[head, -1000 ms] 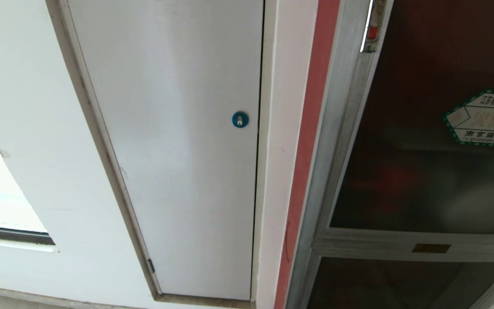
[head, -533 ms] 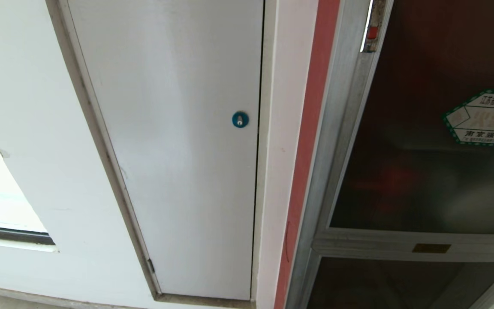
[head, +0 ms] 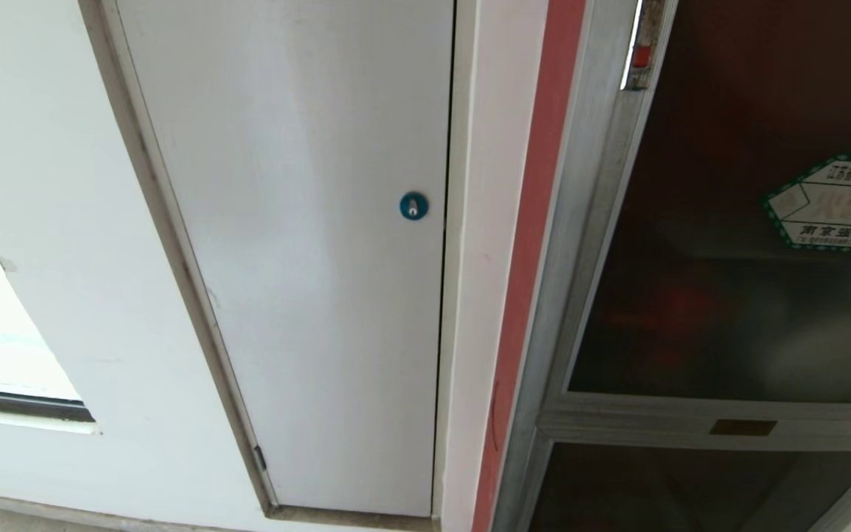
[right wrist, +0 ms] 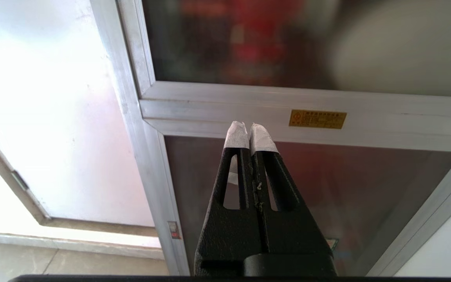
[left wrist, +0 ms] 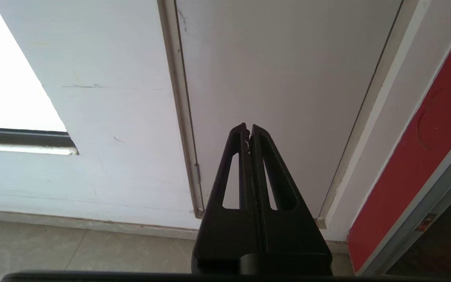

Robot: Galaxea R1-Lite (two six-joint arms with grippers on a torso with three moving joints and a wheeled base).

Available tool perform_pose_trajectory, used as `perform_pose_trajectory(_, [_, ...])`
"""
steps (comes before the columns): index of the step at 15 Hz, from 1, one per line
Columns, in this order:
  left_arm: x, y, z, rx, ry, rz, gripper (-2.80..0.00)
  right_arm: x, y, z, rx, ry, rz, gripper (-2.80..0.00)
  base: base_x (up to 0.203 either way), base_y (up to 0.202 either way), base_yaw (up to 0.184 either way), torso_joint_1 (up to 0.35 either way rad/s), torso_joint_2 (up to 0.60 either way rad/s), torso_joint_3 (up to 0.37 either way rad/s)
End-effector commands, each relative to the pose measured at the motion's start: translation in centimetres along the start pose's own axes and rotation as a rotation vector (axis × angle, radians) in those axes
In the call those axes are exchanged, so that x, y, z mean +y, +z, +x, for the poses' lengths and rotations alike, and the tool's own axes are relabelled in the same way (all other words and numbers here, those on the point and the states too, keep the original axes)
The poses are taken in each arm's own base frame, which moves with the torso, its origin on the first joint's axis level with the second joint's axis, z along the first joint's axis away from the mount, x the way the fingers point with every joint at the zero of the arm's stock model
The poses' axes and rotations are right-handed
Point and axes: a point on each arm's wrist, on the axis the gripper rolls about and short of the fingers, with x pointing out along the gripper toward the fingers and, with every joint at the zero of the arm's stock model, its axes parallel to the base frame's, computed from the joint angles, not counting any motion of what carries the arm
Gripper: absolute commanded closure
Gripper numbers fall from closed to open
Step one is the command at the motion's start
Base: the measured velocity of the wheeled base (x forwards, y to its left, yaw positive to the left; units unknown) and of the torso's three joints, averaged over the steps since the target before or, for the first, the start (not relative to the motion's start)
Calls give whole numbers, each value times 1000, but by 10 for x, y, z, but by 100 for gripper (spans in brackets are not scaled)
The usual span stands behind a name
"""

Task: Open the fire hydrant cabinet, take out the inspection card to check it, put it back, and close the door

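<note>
Pointing at the cabinet's silver rail and the closed white door [right wrist: 307, 43] respectively, the right gripper [right wrist: 250, 131] and left gripper [left wrist: 248, 128] are pinched together, empty.

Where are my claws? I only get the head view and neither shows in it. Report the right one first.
Observer: The right claw is shut and empty. Its white-taped fingertips point at the silver rail under the cabinet's glass door.
Operator: Give me a landmark near it.
Observer: In the right wrist view, a small gold plate on that rail shows just beside the fingertips.
Operator: Now the left.
Observer: The left claw is shut too. It is aimed at the lower part of the white door, above the floor tiles.
</note>
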Motion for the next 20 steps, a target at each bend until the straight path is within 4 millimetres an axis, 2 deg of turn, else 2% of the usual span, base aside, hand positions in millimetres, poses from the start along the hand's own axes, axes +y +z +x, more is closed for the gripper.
perform_pose_trajectory(1, [0,0,0,2,0,0,0,0,12,-2,-18,4,0,0,0,0,0,0,0,0])
perform_pose_trajectory(5, [0,0,0,2,0,-2,0,2,60,6,19,63,2,0,0,0,0,0,0,0])
perform_pose_trajectory(8, [0,0,0,2,0,0,0,5,107,28,66,152,7,0,0,0,0,0,0,0])
perform_pose_trajectory(12, [0,0,0,2,0,0,0,9,181,79,82,287,24,0,0,0,0,0,0,0])
perform_pose_trajectory(15, [0,0,0,2,0,0,0,15,215,124,110,403,38,0,0,0,0,0,0,0])
perform_pose_trajectory(18, [0,0,0,2,0,0,0,36,249,173,117,545,50,0,0,0,0,0,0,0])
perform_pose_trajectory(20, [0,0,0,2,0,0,0,51,267,198,127,590,56,0,0,0,0,0,0,0])
